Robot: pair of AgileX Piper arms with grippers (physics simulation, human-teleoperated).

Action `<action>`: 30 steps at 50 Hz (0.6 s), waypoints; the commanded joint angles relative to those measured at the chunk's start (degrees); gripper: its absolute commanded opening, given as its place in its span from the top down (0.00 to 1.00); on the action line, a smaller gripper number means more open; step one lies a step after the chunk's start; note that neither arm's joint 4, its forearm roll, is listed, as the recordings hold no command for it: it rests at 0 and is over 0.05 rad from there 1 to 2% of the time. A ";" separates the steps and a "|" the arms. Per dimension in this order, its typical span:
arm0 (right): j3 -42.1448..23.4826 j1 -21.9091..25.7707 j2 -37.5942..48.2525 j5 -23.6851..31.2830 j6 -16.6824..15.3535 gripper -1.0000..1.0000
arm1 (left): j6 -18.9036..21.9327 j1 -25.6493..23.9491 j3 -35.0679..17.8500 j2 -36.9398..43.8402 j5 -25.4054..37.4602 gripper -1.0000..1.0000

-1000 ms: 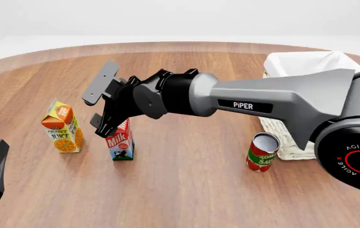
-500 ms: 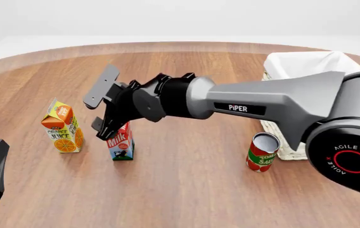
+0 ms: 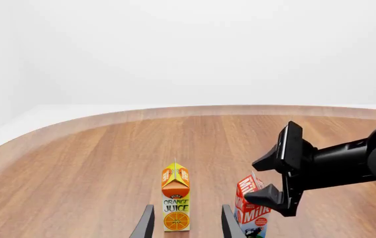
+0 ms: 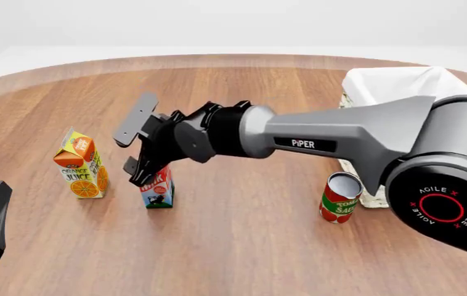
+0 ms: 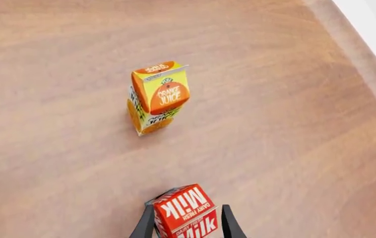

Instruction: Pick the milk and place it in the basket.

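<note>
We saw the milk (image 4: 159, 187) with a red top, white letters, and a blue-green lower part with a black-and-white cow. The juice carton (image 4: 81, 164) was orange and yellow, with an orange fruit printed on its front. The can (image 4: 339, 198) was red with a green band and a grey lid. The basket (image 4: 398, 92) was cream-white with a white liner. The table (image 4: 242, 246) had a brown wood grain pattern. The right gripper (image 4: 138, 147) was black and its arm (image 4: 341, 139) was black with white letters.

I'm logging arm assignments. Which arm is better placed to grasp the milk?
Right. The right gripper is open with its fingers astride the milk; the left gripper is low at the table's near edge, facing the juice carton.
</note>
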 commanded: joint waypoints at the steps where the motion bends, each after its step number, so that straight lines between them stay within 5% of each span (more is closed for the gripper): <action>1: 0.35 -0.46 0.95 -0.24 -0.25 0.00 | 0.00 0.00 0.00 0.00 0.00 0.00; 30: -0.51 -1.60 2.20 0.42 -1.11 0.00 | 0.00 0.00 0.00 0.00 0.00 0.00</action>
